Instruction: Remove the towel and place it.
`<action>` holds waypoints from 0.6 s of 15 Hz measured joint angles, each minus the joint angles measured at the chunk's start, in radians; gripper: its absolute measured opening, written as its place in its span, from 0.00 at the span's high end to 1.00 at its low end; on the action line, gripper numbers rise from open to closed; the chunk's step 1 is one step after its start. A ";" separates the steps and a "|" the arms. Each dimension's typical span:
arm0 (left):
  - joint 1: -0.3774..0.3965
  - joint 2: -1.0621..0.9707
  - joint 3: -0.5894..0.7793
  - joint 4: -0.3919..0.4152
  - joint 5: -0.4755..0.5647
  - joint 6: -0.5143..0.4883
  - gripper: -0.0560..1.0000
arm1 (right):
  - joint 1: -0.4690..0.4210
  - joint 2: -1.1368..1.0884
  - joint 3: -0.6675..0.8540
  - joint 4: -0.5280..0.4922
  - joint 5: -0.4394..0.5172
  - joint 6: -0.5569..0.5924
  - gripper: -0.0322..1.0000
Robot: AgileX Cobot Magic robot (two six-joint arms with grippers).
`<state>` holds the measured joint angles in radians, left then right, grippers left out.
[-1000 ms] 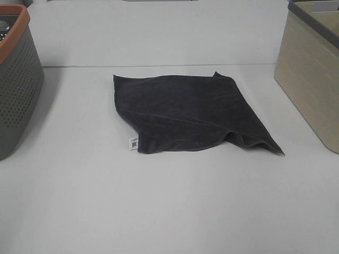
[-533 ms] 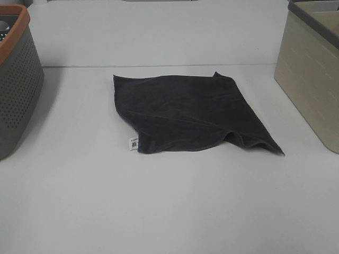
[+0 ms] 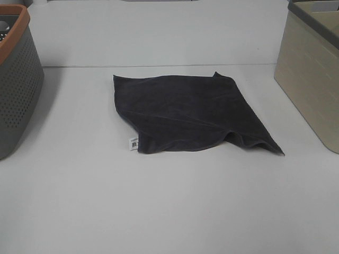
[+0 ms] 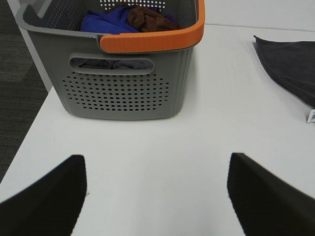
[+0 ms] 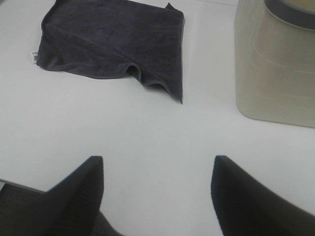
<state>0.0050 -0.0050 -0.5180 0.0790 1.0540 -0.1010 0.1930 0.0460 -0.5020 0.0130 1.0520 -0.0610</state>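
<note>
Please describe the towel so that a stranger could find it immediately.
On the white table, look between the grey basket with an orange rim and the beige basket. The towel lies flat there, the only dark cloth, with a small white label at its edge.

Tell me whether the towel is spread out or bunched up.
Mostly spread: the towel lies flat on the table, one near edge rumpled and lifted, label showing.
</note>
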 joint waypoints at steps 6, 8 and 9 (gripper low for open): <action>0.000 0.000 0.009 0.003 -0.003 0.004 0.25 | 0.000 -0.050 0.000 0.001 0.000 -0.001 0.36; 0.000 0.000 0.009 0.001 -0.003 0.004 0.25 | 0.000 -0.050 0.000 0.001 0.000 -0.001 0.36; 0.000 0.000 0.009 0.001 -0.003 0.004 0.25 | 0.000 -0.050 0.000 0.003 0.000 0.001 0.36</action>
<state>0.0050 -0.0050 -0.5090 0.0800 1.0510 -0.0970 0.1930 -0.0040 -0.5020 0.0160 1.0520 -0.0600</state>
